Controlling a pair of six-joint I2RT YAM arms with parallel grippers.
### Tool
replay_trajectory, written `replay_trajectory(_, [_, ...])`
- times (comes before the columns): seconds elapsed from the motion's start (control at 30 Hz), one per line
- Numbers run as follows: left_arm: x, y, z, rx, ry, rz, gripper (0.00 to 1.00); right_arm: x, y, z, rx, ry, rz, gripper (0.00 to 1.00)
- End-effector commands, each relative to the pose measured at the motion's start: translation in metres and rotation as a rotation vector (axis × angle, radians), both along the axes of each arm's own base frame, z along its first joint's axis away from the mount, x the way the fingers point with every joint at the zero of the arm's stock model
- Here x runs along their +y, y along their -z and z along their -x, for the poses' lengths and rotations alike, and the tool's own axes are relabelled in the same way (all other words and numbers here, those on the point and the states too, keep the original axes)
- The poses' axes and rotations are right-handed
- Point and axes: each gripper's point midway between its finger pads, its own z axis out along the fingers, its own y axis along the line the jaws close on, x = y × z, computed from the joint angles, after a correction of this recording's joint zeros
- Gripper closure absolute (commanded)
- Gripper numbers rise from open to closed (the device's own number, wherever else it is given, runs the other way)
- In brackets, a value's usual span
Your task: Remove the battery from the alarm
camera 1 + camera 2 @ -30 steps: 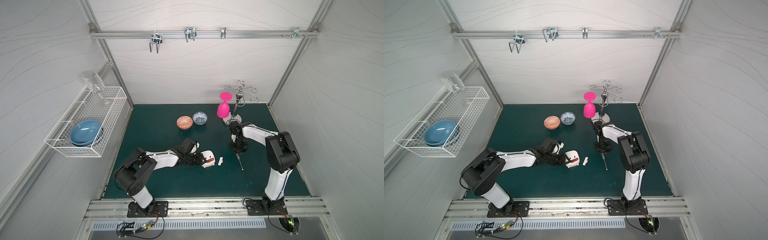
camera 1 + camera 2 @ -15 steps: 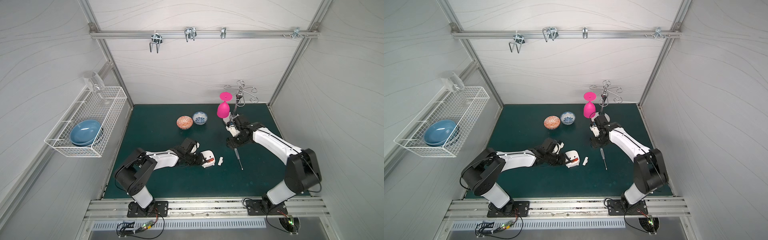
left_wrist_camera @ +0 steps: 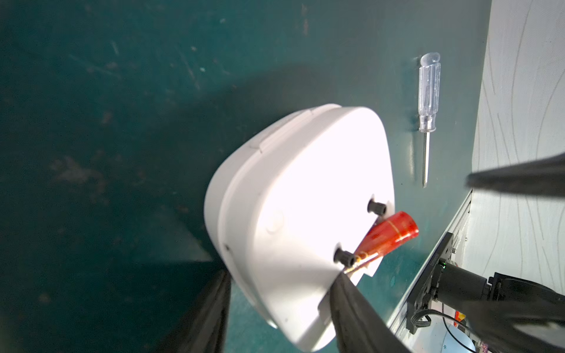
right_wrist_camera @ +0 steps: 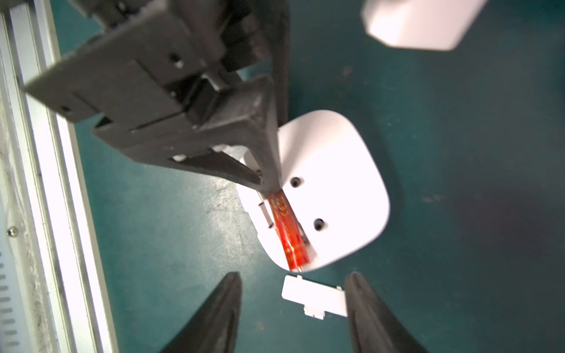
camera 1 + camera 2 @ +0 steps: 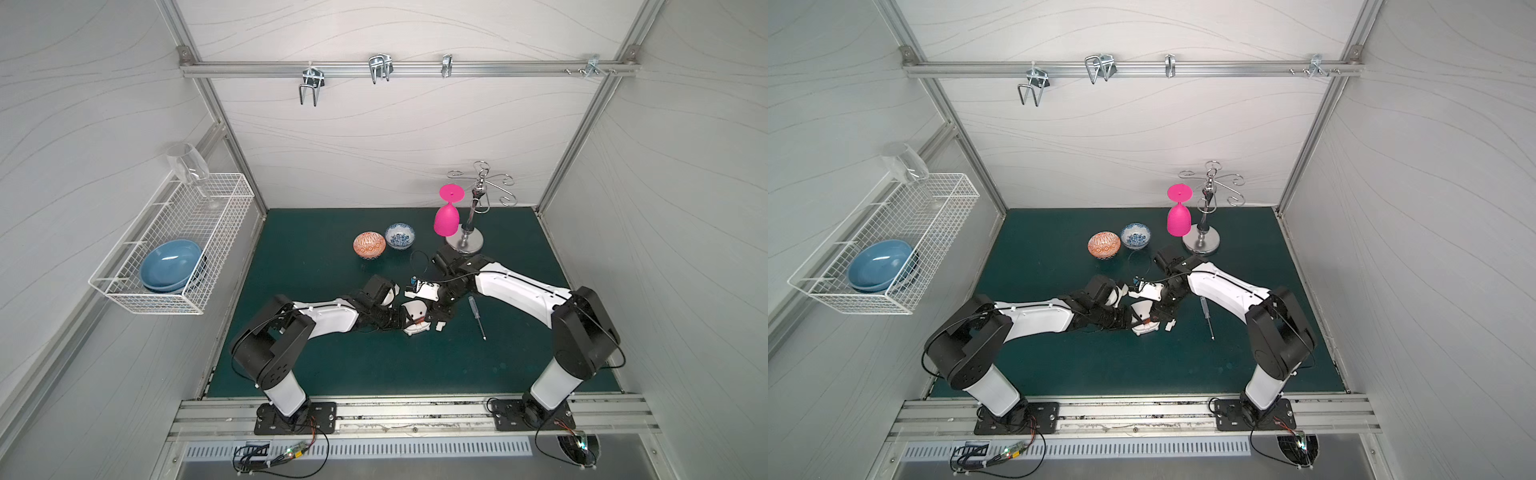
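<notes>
Left wrist view: the left pincer (image 3: 281,276) pinches the alarm (image 3: 293,183) by one edge, with its back showing. The battery (image 3: 385,235) sits in its slot there (one end seems to poke up). Just beside the alarm lies the cover (image 4: 315,295). The right pincer (image 4: 292,274) hangs over it, wide and holding nothing. The screwdriver (image 3: 429,91) lies farther off. The right pincer could grab the cover by mistake. It could also bump the alarm loose, since the left grip is only on an edge. The left arm (image 5: 328,320) lies low and stretched out; the right arm (image 5: 515,291) bends in from above.
</notes>
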Motion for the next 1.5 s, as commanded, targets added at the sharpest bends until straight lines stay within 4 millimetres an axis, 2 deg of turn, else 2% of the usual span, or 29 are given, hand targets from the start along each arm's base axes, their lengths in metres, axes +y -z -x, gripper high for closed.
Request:
replay_trajectory(0.0, [0.032,0.049,0.021,0.101,-0.026,-0.189,0.43,0.000,0.006,0.011,0.008,-0.092,0.043,0.52])
replay_trajectory(0.1, [0.032,0.050,0.022,0.105,-0.025,-0.190,0.43,0.000,0.015,0.011,0.006,-0.106,0.079,0.53])
replay_trajectory(0.57, [0.033,0.050,0.022,0.105,-0.025,-0.191,0.43,-0.007,0.031,0.004,-0.021,-0.101,0.147,0.53])
replay_trajectory(0.77, [0.033,0.050,0.022,0.104,-0.025,-0.190,0.43,-0.004,0.034,0.007,-0.020,-0.104,0.144,0.63])
replay_trajectory(0.97, [0.032,0.048,0.022,0.100,-0.026,-0.187,0.43,-0.002,0.035,0.010,-0.015,-0.103,0.145,0.71])
replay_trajectory(1.47, [0.033,0.047,0.023,0.099,-0.033,-0.176,0.46,0.015,0.020,0.011,-0.042,-0.110,0.043,0.66])
